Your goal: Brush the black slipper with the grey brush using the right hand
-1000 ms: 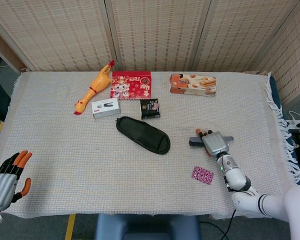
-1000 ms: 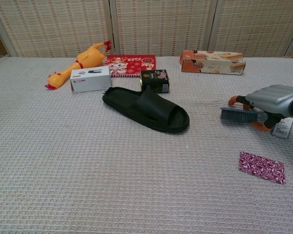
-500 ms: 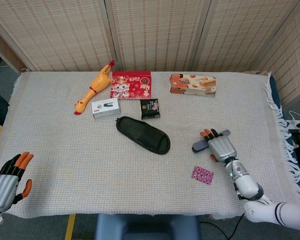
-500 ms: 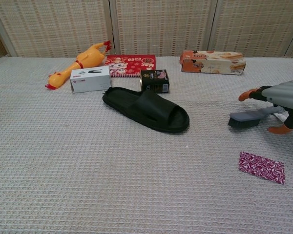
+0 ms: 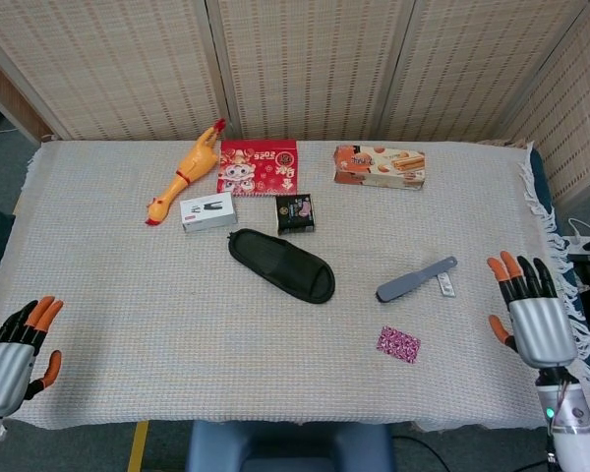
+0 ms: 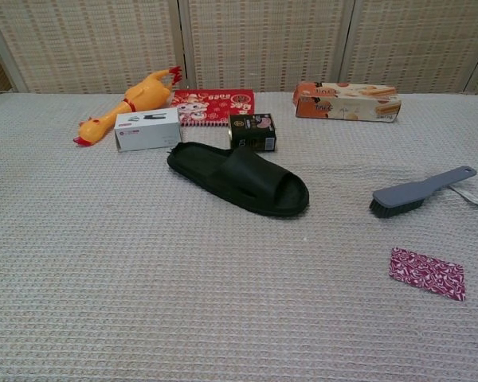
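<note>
The grey brush (image 5: 416,279) lies flat on the woven tablecloth (image 5: 128,295), bristle end toward the black slipper (image 5: 280,264) and handle angled away to the right, with a small tag just beside the handle tip. The slipper sits near the middle of the table, well apart from the brush, toe opening facing the brush side. The right hand (image 5: 532,313) hovers at the table's right edge, fingers spread and holding nothing, apart from the brush. The left hand (image 5: 15,349) sits at the near left corner, fingers also apart and empty. Behind the slipper are a white box (image 5: 207,211), a small dark packet (image 5: 295,213), a red booklet (image 5: 259,166), a yellow rubber chicken (image 5: 185,174) and a biscuit box (image 5: 380,165). A patterned pink sachet (image 5: 398,344) lies in front of the brush.
</note>
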Available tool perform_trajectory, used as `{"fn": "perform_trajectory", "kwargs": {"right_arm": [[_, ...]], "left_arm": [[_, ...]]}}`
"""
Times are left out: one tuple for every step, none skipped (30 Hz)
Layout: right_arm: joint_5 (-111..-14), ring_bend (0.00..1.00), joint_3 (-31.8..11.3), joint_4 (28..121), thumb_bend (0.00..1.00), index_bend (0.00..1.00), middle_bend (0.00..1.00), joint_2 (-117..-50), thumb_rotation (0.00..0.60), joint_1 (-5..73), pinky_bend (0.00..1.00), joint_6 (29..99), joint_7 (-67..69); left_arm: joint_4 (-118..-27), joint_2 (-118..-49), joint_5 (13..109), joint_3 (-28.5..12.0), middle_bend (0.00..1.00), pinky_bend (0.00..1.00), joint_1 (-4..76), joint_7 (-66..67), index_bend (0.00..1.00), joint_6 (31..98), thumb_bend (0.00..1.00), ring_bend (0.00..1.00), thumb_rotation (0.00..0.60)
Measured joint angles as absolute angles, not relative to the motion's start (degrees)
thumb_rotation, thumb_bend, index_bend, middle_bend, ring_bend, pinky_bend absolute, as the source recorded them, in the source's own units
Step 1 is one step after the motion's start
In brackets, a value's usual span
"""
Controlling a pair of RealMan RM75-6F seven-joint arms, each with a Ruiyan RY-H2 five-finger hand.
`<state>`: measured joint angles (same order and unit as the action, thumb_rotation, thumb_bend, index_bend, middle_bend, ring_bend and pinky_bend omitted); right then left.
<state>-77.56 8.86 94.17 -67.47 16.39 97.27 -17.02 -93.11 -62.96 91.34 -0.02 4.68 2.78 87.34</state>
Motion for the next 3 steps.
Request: {"fn": "perform_trajectory", "kwargs": {"right_arm": [[-78.8,0.0,8.97,93.22,0.21,0.0,0.0,-67.97,0.6,14.33,0.0,99.7,-16.58],[-80.2,0.0,9.06,91.7,0.21,0.0,0.0,-68.77,0.6,11.77,0.0,102.49,-15.81],[-80.91,0.0,9.14,90.57,0.2,0.0,0.0,-69.3,0.6,10.18,0.0,104.07,-15.26]], "left_arm": [[-92.92,-63.04,91.22,-0.11,0.0,0.13,4.7,2.72,0.0,87.35,0.51,0.0,0.6],[-92.81,-63.13,90.96,-0.24,0.0,0.13,4.72,2.69,0.0,87.31,0.5,0.0,0.6],[-92.8,-63.22,90.76,-0.37,0.0,0.13,4.74,2.64,0.0,87.3,0.49,0.0,0.6]]}}
